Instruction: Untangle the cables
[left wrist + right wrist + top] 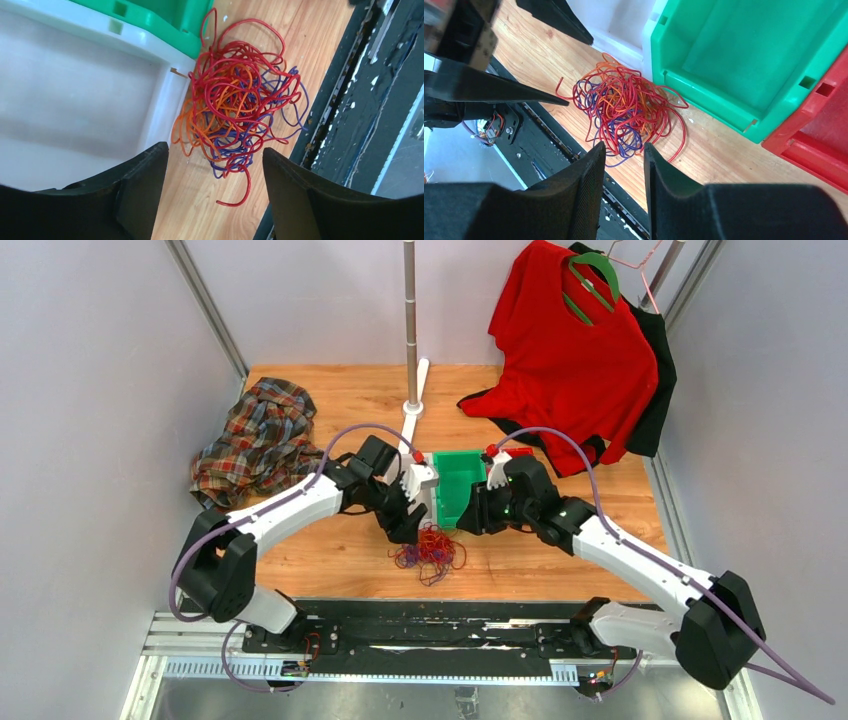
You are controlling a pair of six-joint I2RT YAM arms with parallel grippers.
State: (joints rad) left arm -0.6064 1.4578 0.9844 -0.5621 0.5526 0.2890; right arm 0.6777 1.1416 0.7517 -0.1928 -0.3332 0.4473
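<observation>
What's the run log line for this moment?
cables: one tangled heap, beside green bin | left hand: open, near heap, empty | right hand: slightly open, empty | task: not done

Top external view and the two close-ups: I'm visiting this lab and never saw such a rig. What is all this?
Two robot arms are bolted at the near edge of a table. The top external view looks down from above and behind them; each close-up comes from a wrist camera, so the black wedges are that arm's own fingers. Between the arms lies a tangle of red, orange and purple cables, near a white bin, a green bin and a red bin. Further back are a plaid shirt and a red T-shirt. The left end effector stands wide open, the right end effector narrowly open; both hover above the tangle, holding nothing.
</observation>
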